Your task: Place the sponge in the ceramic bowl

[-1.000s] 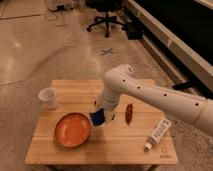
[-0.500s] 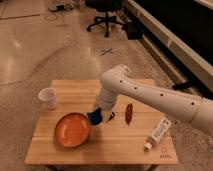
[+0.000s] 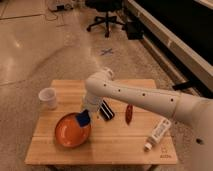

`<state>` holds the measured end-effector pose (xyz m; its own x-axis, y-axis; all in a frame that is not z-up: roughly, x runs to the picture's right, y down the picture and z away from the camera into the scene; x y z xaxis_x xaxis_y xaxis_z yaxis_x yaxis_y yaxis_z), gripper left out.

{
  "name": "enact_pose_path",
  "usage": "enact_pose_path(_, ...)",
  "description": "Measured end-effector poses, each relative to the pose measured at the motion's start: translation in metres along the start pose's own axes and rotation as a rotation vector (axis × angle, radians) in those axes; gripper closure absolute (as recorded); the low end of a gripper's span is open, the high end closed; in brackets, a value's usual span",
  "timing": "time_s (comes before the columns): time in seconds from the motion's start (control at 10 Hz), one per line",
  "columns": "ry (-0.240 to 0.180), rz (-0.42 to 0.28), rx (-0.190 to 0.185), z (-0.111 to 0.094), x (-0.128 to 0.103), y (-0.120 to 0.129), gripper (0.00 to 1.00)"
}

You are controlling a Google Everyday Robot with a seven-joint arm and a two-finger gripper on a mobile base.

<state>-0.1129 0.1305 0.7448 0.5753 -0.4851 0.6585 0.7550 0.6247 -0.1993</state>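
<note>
Gripper: I saw the gripper point(image 3: 83, 116) pointing down at a slight tilt at the end of the white arm point(image 3: 135, 97), which reached in from the right side of the picture, over the left half of the wooden table point(image 3: 115, 150).

Fingers: they were clenched on the sponge point(image 3: 82, 121); I could make out little of the fingers themselves, only the block sitting tight at their tips.

Sponge: a small dark-blue block with a paler edge, slightly tilted, held between the fingers and over the right-hand part of the bowl. I could not tell whether its lower corner touched the bowl.

Ceramic bowl: the ceramic bowl point(image 3: 64, 135), shallow, round, glossy orange, lay directly under the fingers and spread away from them to the left and towards the near edge of the table. I saw nothing lying on its bare inside.

Cup: a small translucent white cup point(image 3: 48, 97) stood upright to the left of the fingers and farther back, apart from the bowl.

Striped bar: a black bar with white stripes point(image 3: 106, 110) lay just to the right of the fingers, close beside the wrist, flat on the table.

Red item: a slim red object point(image 3: 129, 114) lay farther right of the fingers, beyond the bar; I could not tell what it was.

White tube: a white tube point(image 3: 157, 134) lay well to the right of the fingers, slanted, near the table's right edge.

Floor: behind the table I saw a blue cross mark point(image 3: 106, 51) on the floor and an office chair point(image 3: 106, 15) beyond it.
</note>
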Motion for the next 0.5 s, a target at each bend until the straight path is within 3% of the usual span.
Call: enact_pose_path(0.5, -0.042, -0.114, -0.048, 0.037, -0.048, -0.019, 0.47)
